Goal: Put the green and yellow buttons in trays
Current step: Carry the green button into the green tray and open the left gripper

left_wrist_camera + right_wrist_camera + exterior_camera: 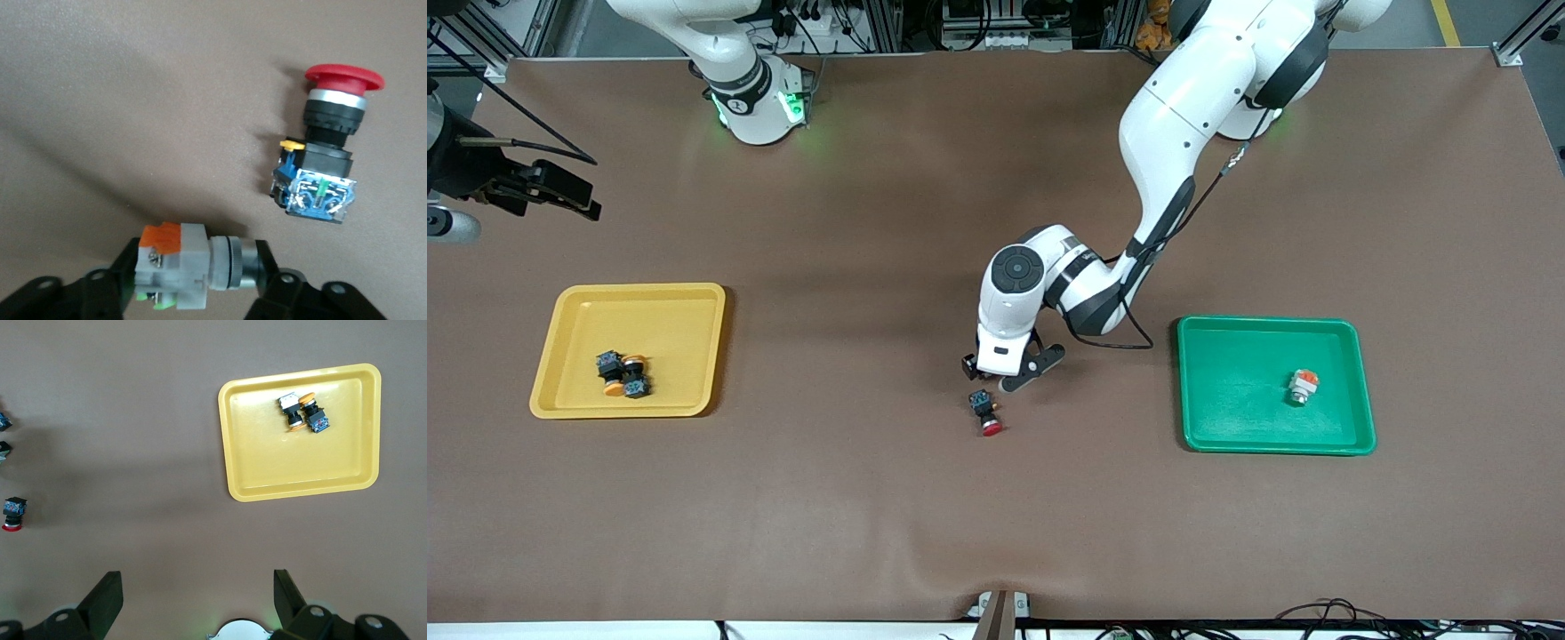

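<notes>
**Left gripper held a green button beside the red-capped switch**

You had the left gripper (996, 373) low over the middle of the bench (871, 498), between the two trays. In the left wrist view its fingers (263, 267) were clamped on a white-grey green button (190, 267) with an orange-red block at one end; the body lay crosswise between the fingers. Whether it was touching the bench, you could not tell from these views.

Just beside it, a red-capped switch (986, 412) lay on its side on the bench, black body and blue base, apart from the held button and a little nearer the front camera than the gripper.

You had the green tray (1272, 440) toward the left arm's end of the bench. One white-grey green button with an orange-red block (1303, 386) lay inside it, near the middle, a little toward that end.

The yellow tray (658, 307) sat toward the right arm's end. Two yellow buttons (623, 374), black-and-blue bodies with orange-yellow caps, lay in it, touching each other.

Your right gripper (193, 600) waited high over the right arm's end of the bench, its fingers (103, 603) spread wide with nothing between them. Its wrist view looked down on the yellow tray and the red-capped switch.
</notes>
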`<state>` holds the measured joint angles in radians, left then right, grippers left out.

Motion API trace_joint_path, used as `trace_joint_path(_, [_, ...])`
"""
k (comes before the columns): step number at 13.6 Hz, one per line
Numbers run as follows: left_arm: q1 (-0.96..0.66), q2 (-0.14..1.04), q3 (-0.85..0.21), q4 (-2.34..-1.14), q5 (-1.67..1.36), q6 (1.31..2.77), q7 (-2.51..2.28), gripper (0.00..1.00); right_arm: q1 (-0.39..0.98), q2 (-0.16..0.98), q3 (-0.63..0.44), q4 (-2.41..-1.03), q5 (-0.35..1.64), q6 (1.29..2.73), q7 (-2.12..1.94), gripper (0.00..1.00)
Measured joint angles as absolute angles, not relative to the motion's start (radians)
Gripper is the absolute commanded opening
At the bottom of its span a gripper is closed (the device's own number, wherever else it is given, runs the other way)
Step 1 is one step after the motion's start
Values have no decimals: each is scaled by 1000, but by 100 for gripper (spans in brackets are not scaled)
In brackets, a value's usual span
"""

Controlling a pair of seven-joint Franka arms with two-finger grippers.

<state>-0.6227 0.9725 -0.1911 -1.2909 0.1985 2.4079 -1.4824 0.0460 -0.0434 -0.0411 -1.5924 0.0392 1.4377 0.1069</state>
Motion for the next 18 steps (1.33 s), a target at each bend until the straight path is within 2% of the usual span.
trace_joint_path(4, [-611,948,-190,-1258,198,2318,-1483,44,20,-42,-42,-1594,39,1439,103,100])
trace_joint_path(10, [-460,758,-224,-1263,198,2031,-1362,50,-49,-43,-42,-1594,39,1437,-24,100])
trace_joint_path(13, [-339,707,-230,-1340,198,2008,-1170,51,-49,-44,-31,-1591,39,1438,-24,100])
trace_joint_path(18, [-124,572,-232,-1587,198,2018,-871,56,-49,-45,-27,-1577,39,1444,-26,100])
